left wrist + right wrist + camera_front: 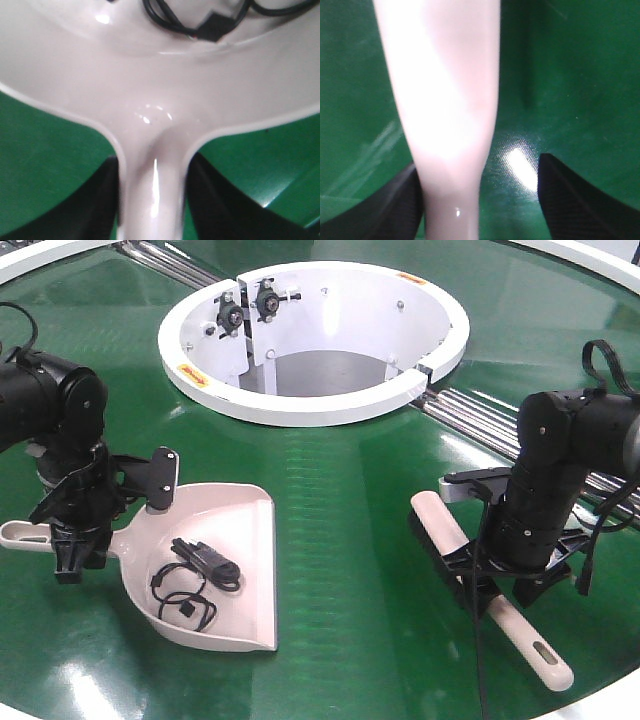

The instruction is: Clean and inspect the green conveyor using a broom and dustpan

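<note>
Wide open stretch of green conveyor between dustpan and broom, the two well apart; white ring farther back, metal rollers behind right arm, white rim close at near edge. Dustpan pale pink, flat on conveyor at left, black cable coiled inside. Broom pale pink, lying on conveyor at right, slotted handle end toward near edge. Left pincer clamped on dustpan handle. Right pincer open astride broom handle, one finger touching, other apart. Orange stickers on ring, unreadable.

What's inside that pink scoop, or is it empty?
Not empty. A tangled black cable lies inside the dustpan; the left wrist view shows part of it too.
</note>
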